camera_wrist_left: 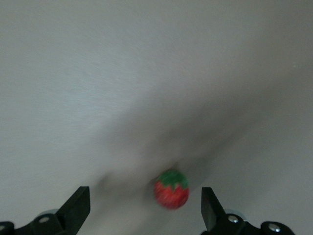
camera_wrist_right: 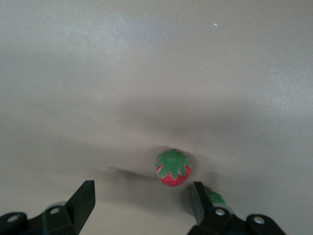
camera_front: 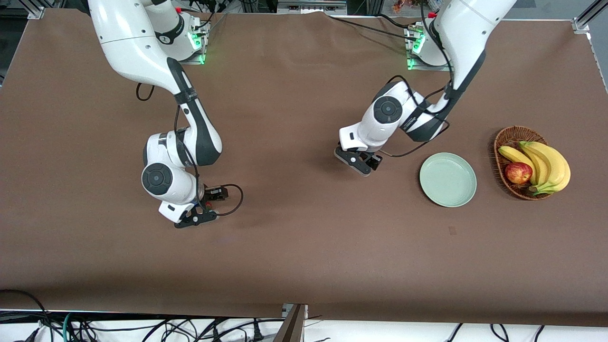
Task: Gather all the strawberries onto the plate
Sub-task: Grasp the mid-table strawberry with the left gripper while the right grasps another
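Both arms are low over the desk (camera_front: 304, 247), each tool straddling a strawberry so the fingers can pinch it from either side. The left tool (camera_wrist_left: 145, 208) is spread around one strawberry (camera_wrist_left: 171, 189); the right tool (camera_wrist_right: 143, 201) is spread around another strawberry (camera_wrist_right: 173, 168). The plate (camera_front: 447, 179) lies empty beside the basket (camera_front: 504, 142).
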`<state>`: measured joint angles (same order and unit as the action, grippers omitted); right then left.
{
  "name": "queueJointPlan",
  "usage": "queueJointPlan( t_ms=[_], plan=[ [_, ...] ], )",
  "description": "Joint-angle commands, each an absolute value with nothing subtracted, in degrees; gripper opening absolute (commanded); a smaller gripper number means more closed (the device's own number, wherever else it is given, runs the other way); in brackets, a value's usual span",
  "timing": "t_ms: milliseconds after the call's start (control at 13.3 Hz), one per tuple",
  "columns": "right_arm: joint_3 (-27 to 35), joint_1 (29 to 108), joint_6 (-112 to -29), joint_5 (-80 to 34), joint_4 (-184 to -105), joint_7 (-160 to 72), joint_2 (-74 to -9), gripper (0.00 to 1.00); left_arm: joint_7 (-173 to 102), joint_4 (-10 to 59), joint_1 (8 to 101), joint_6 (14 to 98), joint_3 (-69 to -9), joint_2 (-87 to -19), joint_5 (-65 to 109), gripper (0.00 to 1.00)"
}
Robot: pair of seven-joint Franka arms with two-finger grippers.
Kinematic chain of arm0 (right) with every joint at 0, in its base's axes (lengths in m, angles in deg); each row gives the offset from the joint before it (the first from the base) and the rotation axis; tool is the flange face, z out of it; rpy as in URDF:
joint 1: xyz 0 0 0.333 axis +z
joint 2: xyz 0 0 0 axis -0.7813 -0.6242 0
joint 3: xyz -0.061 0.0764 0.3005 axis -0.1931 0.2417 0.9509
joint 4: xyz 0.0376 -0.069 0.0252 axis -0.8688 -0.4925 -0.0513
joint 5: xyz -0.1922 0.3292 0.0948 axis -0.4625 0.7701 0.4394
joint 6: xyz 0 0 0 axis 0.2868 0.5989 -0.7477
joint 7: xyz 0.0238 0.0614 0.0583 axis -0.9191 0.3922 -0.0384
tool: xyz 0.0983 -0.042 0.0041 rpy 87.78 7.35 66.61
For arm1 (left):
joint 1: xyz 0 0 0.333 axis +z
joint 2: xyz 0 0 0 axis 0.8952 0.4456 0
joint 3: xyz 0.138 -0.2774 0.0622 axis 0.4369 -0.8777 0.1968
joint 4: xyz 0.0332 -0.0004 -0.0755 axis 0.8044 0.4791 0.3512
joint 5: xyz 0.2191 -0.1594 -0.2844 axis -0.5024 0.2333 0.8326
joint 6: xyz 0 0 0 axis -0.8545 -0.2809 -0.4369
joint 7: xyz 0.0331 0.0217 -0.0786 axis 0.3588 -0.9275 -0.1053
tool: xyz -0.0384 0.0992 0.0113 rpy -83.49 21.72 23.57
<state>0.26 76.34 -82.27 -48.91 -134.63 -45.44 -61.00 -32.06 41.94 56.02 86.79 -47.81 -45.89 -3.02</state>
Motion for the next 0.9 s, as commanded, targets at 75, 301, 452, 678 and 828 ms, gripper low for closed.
queueJointPlan(
  t_ms=[75,301,452,678,828],
  plan=[
    [0.3,76.1,-83.0,-48.1,-136.0,-42.8,-60.1,0.8,-27.6,41.4,54.8,87.6,-47.9,-44.8,-5.5,1.0],
    [0.3,76.1,-84.2,-48.1,-136.5,-42.8,-60.5,0.76,-26.7,41.4,53.5,87.6,-47.6,-44.5,-5.6,1.0],
    [0.2,76.0,-85.6,-48.1,-137.4,-41.6,-60.5,0.76,-26.7,41.5,53.6,87.6,-47.6,-44.5,-5.6,0.87],
    [0.2,75.0,-86.9,-48.1,-138.0,-40.2,-60.9,0.74,-26.7,41.6,53.6,87.2,-47.6,-45.0,-5.6,0.33],
    [0.2,75.1,-87.1,-48.1,-138.1,-40.2,-60.9,0.66,-26.8,41.5,53.7,86.5,-47.6,-45.2,-8.0,0.2]
  ],
)
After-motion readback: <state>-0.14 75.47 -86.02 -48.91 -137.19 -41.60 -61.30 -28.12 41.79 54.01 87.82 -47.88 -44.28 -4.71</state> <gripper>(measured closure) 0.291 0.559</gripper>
